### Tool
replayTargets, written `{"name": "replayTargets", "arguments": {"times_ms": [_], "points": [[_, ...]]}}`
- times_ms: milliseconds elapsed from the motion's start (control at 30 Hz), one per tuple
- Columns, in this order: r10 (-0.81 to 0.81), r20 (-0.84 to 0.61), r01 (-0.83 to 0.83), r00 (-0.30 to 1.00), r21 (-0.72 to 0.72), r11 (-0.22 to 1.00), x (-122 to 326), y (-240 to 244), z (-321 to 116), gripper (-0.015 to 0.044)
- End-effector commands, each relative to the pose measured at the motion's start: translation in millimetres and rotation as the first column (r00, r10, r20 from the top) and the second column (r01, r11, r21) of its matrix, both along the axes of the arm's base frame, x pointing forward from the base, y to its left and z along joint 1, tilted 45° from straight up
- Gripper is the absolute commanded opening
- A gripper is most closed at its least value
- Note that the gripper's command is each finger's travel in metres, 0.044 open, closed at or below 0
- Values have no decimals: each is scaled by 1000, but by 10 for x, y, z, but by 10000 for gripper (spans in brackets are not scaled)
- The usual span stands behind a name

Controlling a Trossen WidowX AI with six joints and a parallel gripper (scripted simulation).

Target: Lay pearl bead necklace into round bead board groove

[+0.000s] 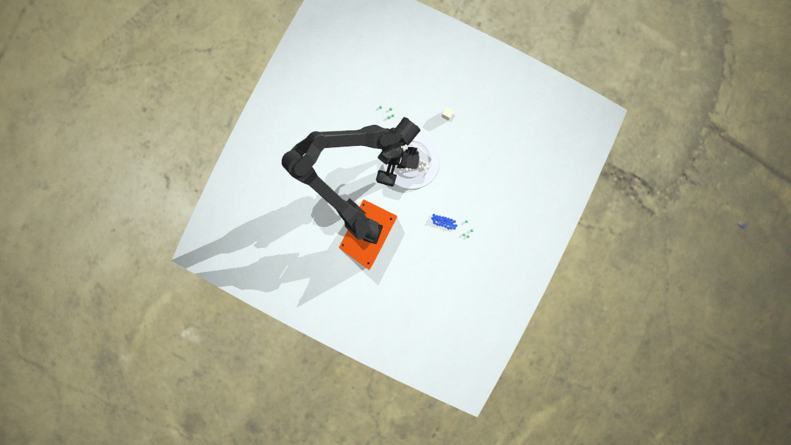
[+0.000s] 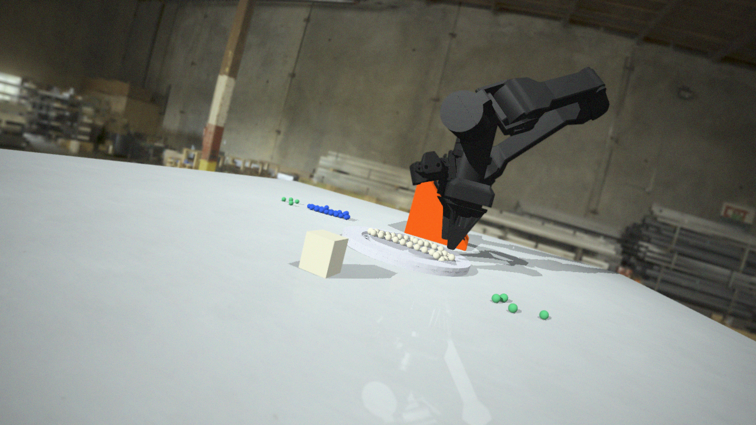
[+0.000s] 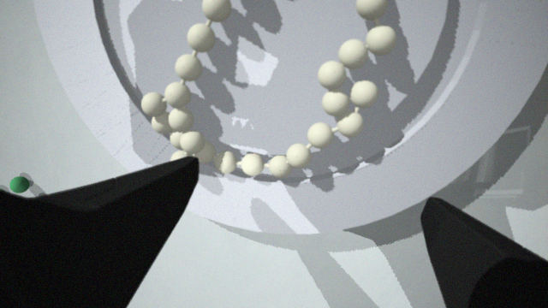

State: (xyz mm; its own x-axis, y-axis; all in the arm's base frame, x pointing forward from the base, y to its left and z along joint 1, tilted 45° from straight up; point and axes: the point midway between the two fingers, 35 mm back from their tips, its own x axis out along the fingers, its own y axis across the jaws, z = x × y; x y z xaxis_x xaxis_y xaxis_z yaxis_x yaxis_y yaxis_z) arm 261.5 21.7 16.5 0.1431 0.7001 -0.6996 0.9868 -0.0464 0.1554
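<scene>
The pearl bead necklace point(image 1: 422, 164) point(image 2: 410, 244) point(image 3: 252, 164) lies on the round bead board point(image 1: 434, 171) point(image 2: 443, 270) point(image 3: 86, 77). In the wrist view several near beads lie along the groove's near arc. At the near left the strand is bunched and doubled; at the right it folds back on itself, inside the ring. The far part is out of that view. My gripper point(image 2: 452, 247) point(image 3: 311, 187) is open wide and empty at the board's near edge. Its left fingertip overlaps the bunched beads in the wrist view and hides some; contact cannot be told.
A cream block point(image 1: 447, 114) point(image 2: 319, 253) stands beyond the board. Blue beads point(image 1: 444, 222) point(image 2: 328, 212) lie apart from it, near several green beads point(image 1: 471, 230) point(image 2: 290, 202). More green beads point(image 1: 390, 109) point(image 2: 512, 308) point(image 3: 19, 184) lie on its other side. The arm's base plate point(image 1: 362, 255) is orange.
</scene>
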Motion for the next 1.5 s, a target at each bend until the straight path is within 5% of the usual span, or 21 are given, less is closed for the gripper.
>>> {"name": "replayTargets", "arguments": {"times_ms": [0, 667, 833, 1067, 1267, 1467], "points": [[0, 1, 0, 1000, -5, 1000, 1, -16, 2, 440], [0, 1, 0, 1000, -5, 1000, 1, -16, 2, 440], [228, 216, -216, 949, -77, 973, 7, -46, 20, 309], [626, 532, -535, 570, -339, 774, 17, -107, 56, 125], [798, 599, -603, 72, -611, 513, 23, -159, 88, 120], [808, 552, -556, -207, -746, 367, 27, -192, 108, 120]]}}
